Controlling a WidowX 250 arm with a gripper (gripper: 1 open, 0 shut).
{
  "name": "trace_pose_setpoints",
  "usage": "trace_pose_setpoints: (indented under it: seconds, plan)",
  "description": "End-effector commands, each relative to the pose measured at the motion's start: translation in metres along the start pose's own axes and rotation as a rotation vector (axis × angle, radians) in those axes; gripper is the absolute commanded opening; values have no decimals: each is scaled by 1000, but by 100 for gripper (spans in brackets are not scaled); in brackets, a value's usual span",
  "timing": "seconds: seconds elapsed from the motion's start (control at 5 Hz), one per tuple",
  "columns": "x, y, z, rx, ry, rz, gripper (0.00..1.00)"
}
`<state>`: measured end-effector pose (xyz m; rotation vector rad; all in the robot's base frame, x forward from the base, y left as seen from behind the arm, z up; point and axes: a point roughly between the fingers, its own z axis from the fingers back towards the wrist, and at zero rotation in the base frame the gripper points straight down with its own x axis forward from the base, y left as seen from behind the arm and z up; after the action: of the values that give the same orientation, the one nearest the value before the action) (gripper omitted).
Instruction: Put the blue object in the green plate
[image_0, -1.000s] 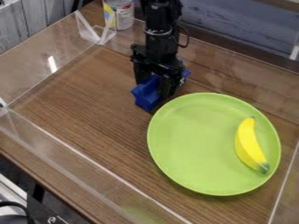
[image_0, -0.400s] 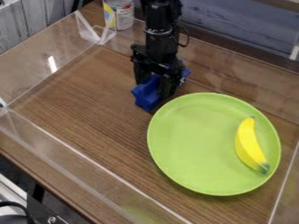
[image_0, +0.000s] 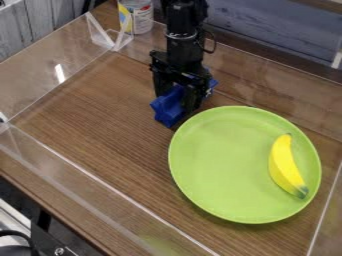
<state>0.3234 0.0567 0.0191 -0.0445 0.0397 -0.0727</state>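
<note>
The blue object (image_0: 167, 107) is a small royal-blue ridged block on the wooden table, just left of the green plate's upper-left rim. My black gripper (image_0: 181, 92) points straight down over it, with its fingers on either side of the block's upper end. How tightly the fingers close on the block cannot be told from this view. The green plate (image_0: 227, 170) is large, round and lime green, lying flat at the right front.
A yellow banana (image_0: 286, 165) lies on the plate's right side. Clear plastic walls (image_0: 54, 70) ring the wooden table. A can with a white, yellow and blue label stands at the back, to the left of the arm.
</note>
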Motion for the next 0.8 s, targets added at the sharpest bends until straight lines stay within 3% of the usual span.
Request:
trace_pose_setpoints:
  seconds: [0.0,0.6]
  plan:
    - [-5,10,-22,-17,44,85,0]
    - [-3,10,-21,-21,45,97,0]
